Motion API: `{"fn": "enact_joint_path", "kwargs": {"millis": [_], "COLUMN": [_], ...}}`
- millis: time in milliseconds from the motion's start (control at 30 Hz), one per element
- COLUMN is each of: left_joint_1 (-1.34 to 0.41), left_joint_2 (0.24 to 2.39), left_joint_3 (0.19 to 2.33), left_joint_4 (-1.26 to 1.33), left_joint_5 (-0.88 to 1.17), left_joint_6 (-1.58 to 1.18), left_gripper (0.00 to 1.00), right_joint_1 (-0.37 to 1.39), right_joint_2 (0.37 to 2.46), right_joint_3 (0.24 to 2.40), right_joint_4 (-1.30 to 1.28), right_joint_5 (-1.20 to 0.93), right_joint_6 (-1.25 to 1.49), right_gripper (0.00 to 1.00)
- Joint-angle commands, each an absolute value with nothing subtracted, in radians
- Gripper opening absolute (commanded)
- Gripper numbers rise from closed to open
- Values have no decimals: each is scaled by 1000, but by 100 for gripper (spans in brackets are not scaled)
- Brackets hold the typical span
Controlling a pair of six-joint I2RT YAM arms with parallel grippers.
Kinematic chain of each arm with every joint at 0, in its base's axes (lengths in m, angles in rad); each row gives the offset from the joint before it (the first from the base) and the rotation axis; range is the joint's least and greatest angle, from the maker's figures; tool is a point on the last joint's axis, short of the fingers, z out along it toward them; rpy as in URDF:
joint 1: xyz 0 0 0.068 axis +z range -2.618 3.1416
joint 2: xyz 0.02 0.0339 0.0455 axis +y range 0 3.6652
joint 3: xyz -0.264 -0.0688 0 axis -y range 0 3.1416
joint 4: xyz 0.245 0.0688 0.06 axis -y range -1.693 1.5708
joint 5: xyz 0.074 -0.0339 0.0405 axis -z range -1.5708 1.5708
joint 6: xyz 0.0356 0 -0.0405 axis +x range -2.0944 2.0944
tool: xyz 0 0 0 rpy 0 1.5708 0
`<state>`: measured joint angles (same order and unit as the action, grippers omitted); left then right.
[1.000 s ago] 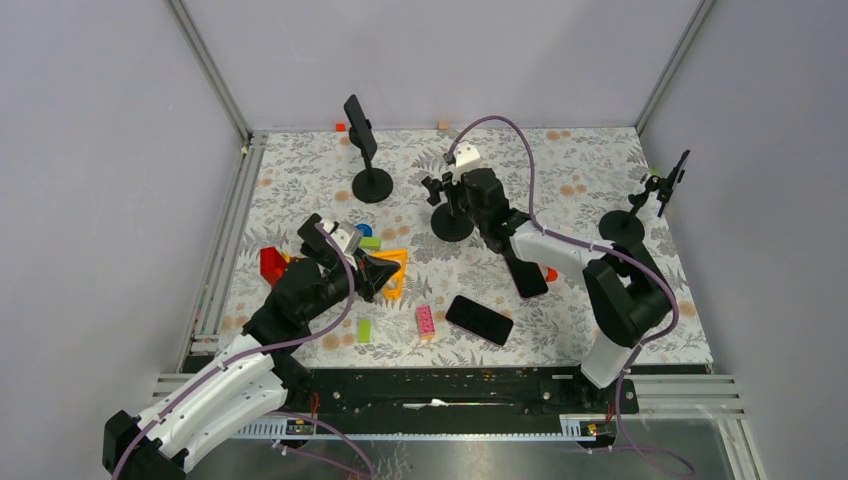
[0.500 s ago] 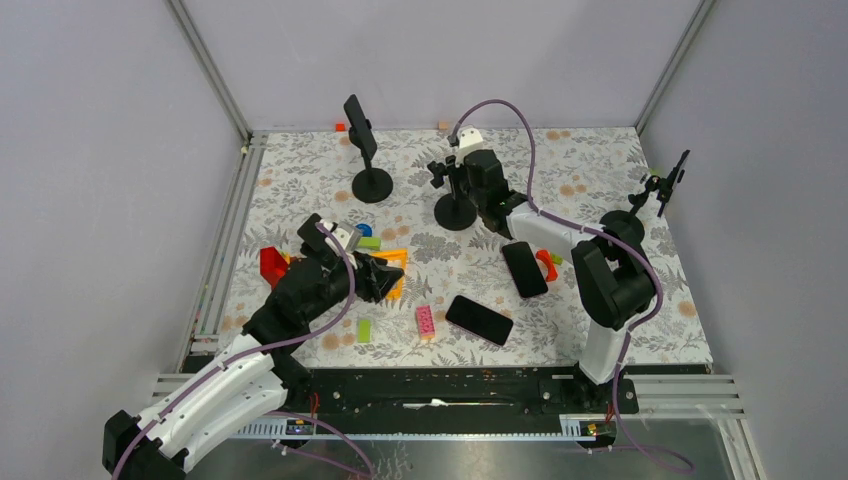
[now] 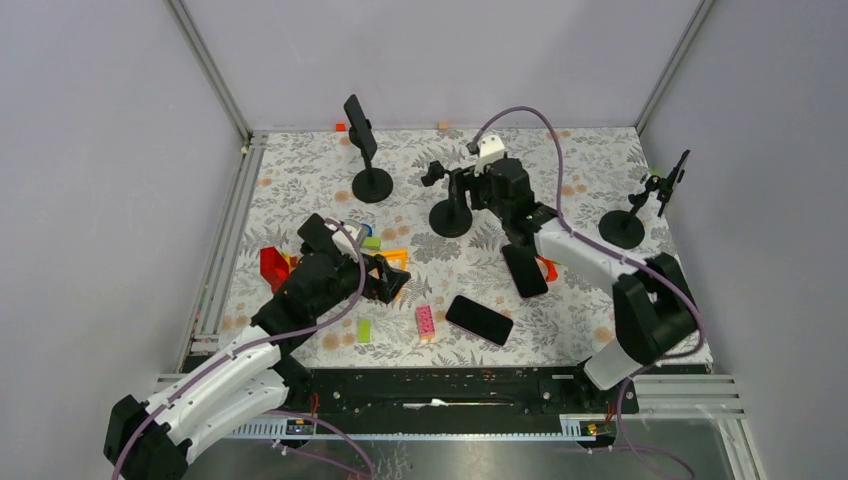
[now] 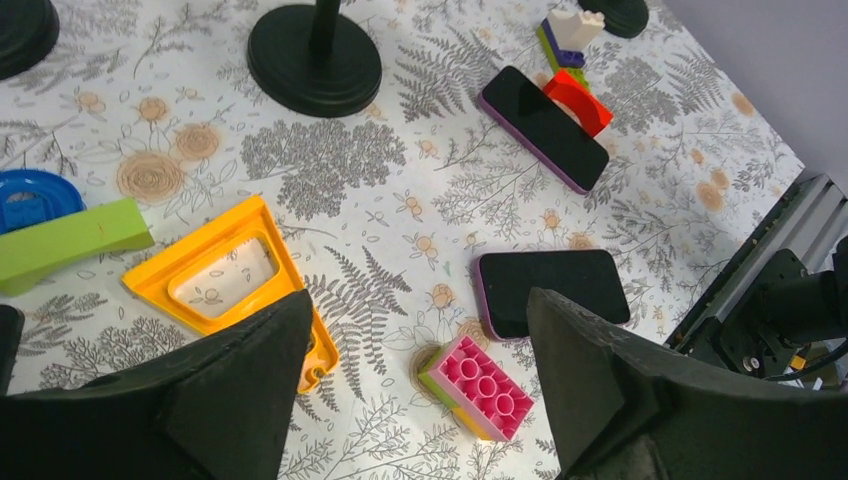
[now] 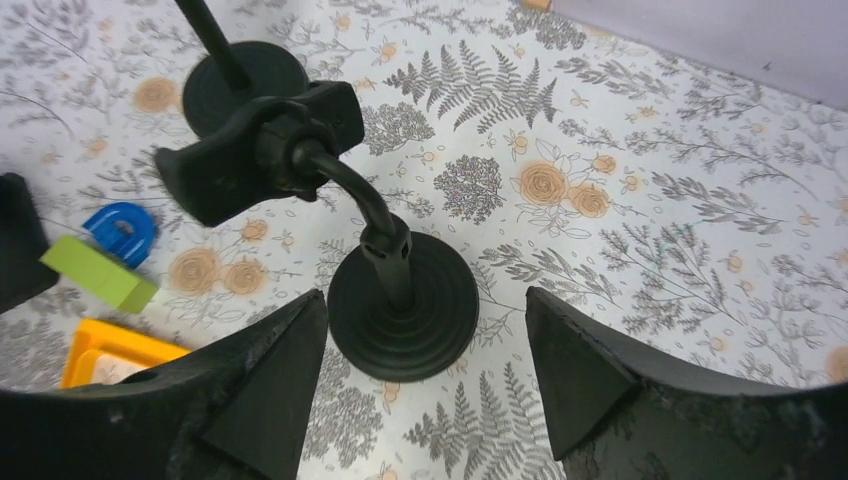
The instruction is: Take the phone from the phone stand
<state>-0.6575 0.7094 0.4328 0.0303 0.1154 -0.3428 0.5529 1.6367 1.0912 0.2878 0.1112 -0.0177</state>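
Three black phone stands rise from the floral mat. The left stand (image 3: pixel 372 185) carries a dark phone (image 3: pixel 360 125), and the right stand (image 3: pixel 622 228) carries another phone (image 3: pixel 672 180). The middle stand (image 3: pixel 452 215) (image 5: pixel 403 305) has an empty clamp (image 5: pixel 255 150). Two phones lie flat on the mat, one (image 3: pixel 524 270) (image 4: pixel 545 125) beside red blocks, one (image 3: pixel 479 319) (image 4: pixel 552 290) nearer the front. My right gripper (image 3: pixel 468 190) (image 5: pixel 424 297) is open beside the middle stand's upper part. My left gripper (image 3: pixel 388 280) (image 4: pixel 418 305) hovers open over the mat, holding nothing.
A pink brick (image 4: pixel 478 385) lies below my left jaws, with a yellow frame (image 4: pixel 225 275) to their left. A green bar (image 4: pixel 70 240), a blue piece (image 4: pixel 30 195) and a red block (image 3: pixel 272 265) are scattered at centre left. Metal rails edge the mat at left and front.
Both grippers have gone from nearly shut to open. My right wrist moved slightly to the right beside the middle stand. The left arm barely shifted.
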Motion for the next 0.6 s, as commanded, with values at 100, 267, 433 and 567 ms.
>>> {"fn": "enact_joint_path", "kwargs": {"millis": [100, 267, 433, 567], "left_joint_1": [-652, -650, -645, -636], "left_joint_2": [753, 765, 812, 823], "left_joint_3": [529, 585, 697, 730], "left_joint_4": [15, -70, -194, -232], "left_joint_5": [24, -58, -44, -55], "left_joint_6": [-377, -379, -333, -310], "left_gripper": [89, 93, 97, 99], "right_joint_1": [548, 548, 548, 551], "right_joint_2": [1346, 1221, 1170, 1100], "right_joint_3": [946, 953, 923, 786], "right_joint_4": [169, -258, -525, -454], "right_joint_5": [21, -146, -330, -326], "right_joint_6": [75, 87, 111, 184], "right_gripper": [83, 83, 96, 100]}}
